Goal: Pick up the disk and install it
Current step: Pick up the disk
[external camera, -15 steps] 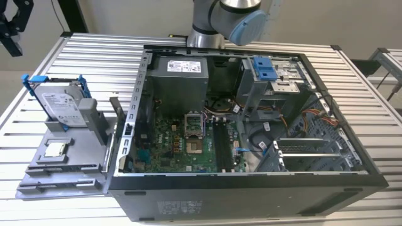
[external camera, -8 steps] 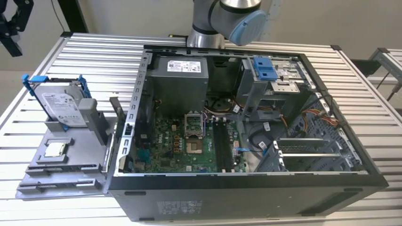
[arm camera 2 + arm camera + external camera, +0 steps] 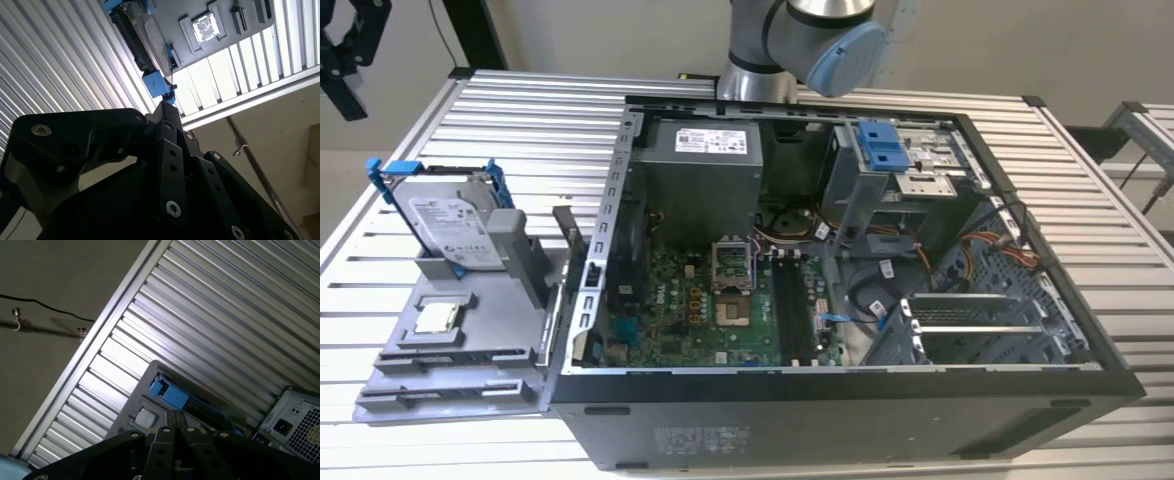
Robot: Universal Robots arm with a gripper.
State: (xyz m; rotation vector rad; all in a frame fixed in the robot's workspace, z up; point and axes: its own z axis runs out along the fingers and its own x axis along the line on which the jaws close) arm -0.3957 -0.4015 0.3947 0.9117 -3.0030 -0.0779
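Silver disk standing in grey tray, claw closed, empty, apart from it.

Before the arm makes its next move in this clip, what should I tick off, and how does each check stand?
1. Silver-grey rectangular metal disk with blue plastic carrier rail standing on edge in the grey plastic tray: ok.
2. Black gripper open for a grasp: not ok, shut and empty.
3. Gripper clear of the disk: ok, apart from it.
4. Black metal computer case open, inside exposed: ok.
5. Grey metal cage with blue plastic latch free to take the disk: cannot tell.
6. Small square silver processor chip out of the way: ok, flat on the tray beside the disk.
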